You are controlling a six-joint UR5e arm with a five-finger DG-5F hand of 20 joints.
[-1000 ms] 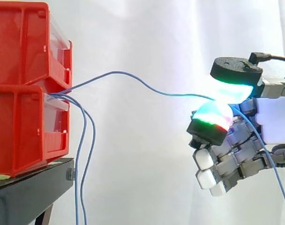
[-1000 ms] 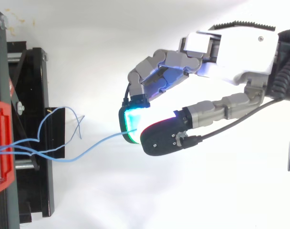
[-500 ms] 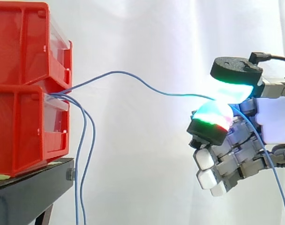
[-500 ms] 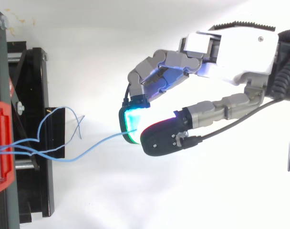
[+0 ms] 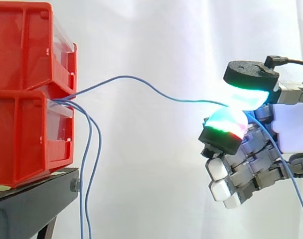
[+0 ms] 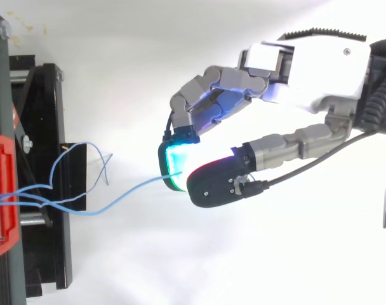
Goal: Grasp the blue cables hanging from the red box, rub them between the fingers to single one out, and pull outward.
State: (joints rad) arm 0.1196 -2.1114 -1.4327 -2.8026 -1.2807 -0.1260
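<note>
Two red bins (image 5: 27,94) are stacked on a black stand (image 5: 32,204) at the left. Thin blue cables (image 5: 89,149) come out between the bins, and two of them hang down beside the stand. One blue cable (image 5: 141,84) arcs rightward across open air to my hand (image 5: 251,144), well clear of the bins. My hand is shut on that single cable, pinching it between the glowing thumb pad (image 5: 246,94) and a finger pad (image 5: 224,124). The cable's tail drops behind the hand (image 6: 294,70) toward the lower right. From above, the cable (image 6: 129,190) runs from the bin front to the pinch.
The red bin front (image 6: 2,190) and the black stand (image 6: 47,184) lie along the left edge in the top view. A white curtain hangs behind, and a white floor lies between the stand and my hand.
</note>
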